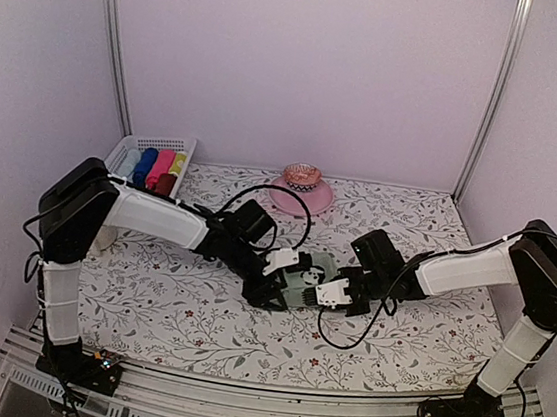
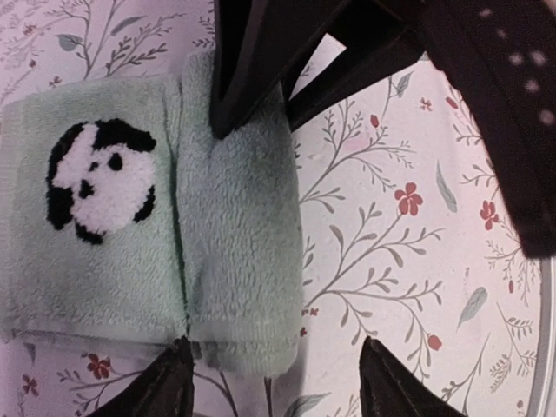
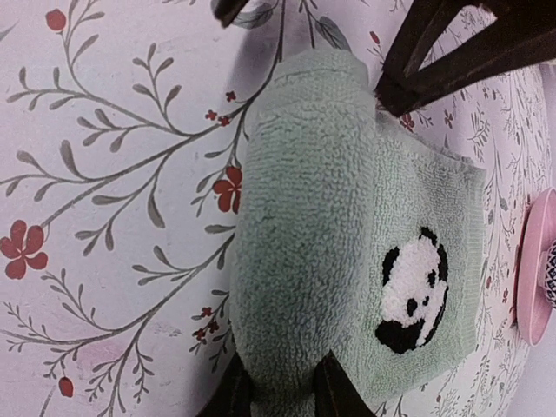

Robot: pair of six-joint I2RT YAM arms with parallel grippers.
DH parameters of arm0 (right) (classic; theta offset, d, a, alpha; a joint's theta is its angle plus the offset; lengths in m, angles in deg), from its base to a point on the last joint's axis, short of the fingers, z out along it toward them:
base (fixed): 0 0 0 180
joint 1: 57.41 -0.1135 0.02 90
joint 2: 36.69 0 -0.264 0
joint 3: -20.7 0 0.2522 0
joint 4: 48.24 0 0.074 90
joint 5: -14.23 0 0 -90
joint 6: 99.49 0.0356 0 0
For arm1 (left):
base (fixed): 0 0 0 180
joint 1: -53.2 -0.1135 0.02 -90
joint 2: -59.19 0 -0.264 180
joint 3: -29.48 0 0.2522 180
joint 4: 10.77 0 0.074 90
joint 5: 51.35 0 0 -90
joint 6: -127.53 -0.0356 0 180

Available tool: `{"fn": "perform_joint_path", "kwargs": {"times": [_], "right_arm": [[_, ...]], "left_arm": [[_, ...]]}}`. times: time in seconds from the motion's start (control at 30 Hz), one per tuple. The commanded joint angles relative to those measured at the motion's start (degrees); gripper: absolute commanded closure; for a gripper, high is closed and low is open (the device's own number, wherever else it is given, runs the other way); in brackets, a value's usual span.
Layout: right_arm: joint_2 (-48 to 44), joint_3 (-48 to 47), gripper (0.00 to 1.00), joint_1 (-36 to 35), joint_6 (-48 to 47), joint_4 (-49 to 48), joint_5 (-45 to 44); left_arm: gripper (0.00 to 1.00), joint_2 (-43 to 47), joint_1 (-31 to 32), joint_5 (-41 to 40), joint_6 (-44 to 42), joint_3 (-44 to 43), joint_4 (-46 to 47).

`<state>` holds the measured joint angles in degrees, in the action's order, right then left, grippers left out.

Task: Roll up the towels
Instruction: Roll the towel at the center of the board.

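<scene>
The pale sage green towel [image 1: 309, 275] lies mid-table on the floral cover, partly rolled. Its panda motif [image 2: 100, 178] lies on the flat part, and the thick roll [image 2: 239, 234] lies beside it. My right gripper [image 3: 282, 393] is shut on the near end of the roll, one finger [image 3: 233, 393] on each side. My left gripper [image 2: 278, 384] is open at the roll's other end. Its left fingertip [image 2: 174, 382] is next to the towel's edge and nothing is held. In the top view the left gripper [image 1: 277, 291] and right gripper [image 1: 327, 297] face each other across the towel.
A white basket [image 1: 180, 143] at the back left holds several rolled cloths, one of them dark red [image 1: 164, 184]. A pink plate [image 1: 311, 204] carrying a small patterned bowl [image 1: 301, 177] stands behind the towel. Walls close in the back and sides.
</scene>
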<state>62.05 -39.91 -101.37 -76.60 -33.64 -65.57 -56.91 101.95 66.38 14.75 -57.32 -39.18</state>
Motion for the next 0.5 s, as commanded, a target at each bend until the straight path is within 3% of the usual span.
{"fn": "perform_joint_path", "kwargs": {"times": [0.0,0.2,0.47], "right_arm": [[1.9,-3.14,0.78,0.34,1.79,8.29,2.76],[4.78,-10.85,0.77,2.28,3.57,20.41,9.74],[14.0,-25.06,0.75,4.79,4.73,39.64,18.3]], "left_arm": [[0.32,8.35,-0.86,-5.94,0.34,7.1,10.23],[0.31,14.77,0.7,-13.46,-2.65,17.35,22.42],[0.29,15.07,8.26,-27.16,-11.67,25.33,34.76]]}}
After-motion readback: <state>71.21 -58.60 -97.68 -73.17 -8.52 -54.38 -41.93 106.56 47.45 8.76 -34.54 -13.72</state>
